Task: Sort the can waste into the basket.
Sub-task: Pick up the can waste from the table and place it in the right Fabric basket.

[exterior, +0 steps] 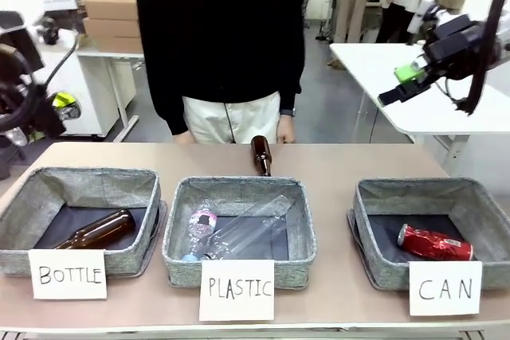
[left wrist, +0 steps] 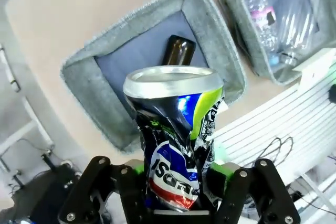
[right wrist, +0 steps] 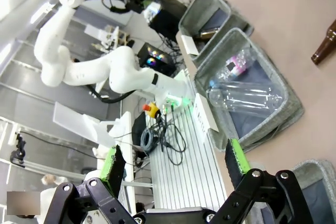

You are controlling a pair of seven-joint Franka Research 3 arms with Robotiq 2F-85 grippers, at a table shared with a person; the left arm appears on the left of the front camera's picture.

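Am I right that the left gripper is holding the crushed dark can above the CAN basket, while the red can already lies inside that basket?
Not quite. The left wrist view shows the left gripper holding the crushed dark can above the BOTTLE basket, where a brown bottle lies. The rest holds: the red can already lies in the CAN basket.

cans 2 (exterior: 435, 243) (left wrist: 178, 140) | glass bottles 2 (exterior: 96, 231) (exterior: 261, 155) | plastic bottles 2 (exterior: 201, 228) (exterior: 251, 228) | baskets 3 (exterior: 80, 181) (exterior: 239, 189) (exterior: 422, 190)
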